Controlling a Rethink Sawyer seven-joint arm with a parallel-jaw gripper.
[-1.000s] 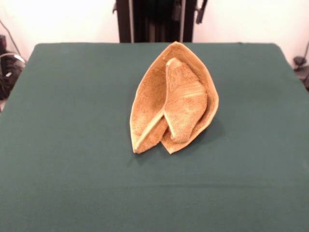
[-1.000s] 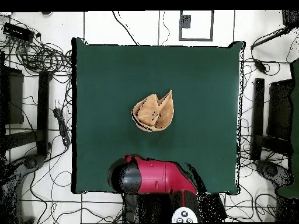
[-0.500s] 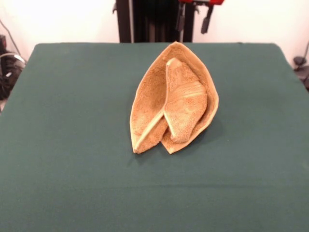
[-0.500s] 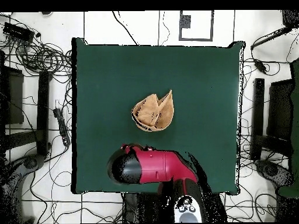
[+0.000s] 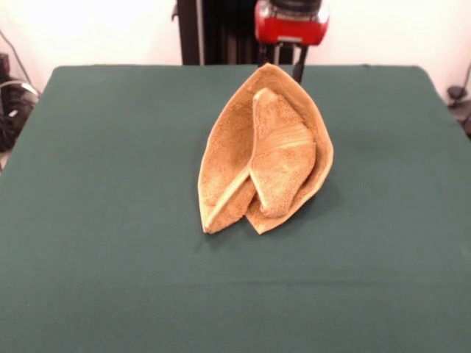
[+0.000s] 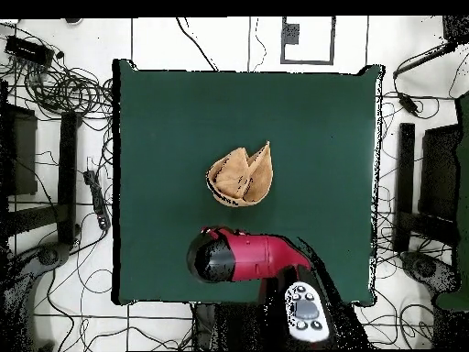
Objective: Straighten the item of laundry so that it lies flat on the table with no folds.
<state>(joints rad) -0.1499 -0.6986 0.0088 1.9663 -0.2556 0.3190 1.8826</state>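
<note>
Mid-desk (image 5: 88, 243), the towel (image 5: 261, 151) sits folded in on itself, left flap and banded right flap overlapping, far corner peaked. Soft, light terry by the look of it: it should drape and drag, not slide stiffly. The near-left hem tip looks the best pinch point. Behind its far peak hangs the gripper (image 5: 283, 62), fingers (image 5: 299, 65) wide apart, holding nothing.

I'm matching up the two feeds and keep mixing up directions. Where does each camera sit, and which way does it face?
Front view: across the table, facing the robot; shows the folded towel and the gripper hanging behind it.
Overhead view: above, looking straight down, robot's base at bottom; shows the red arm short of the towel.
Both share towel, table and arm, turned half round against each other.
</note>
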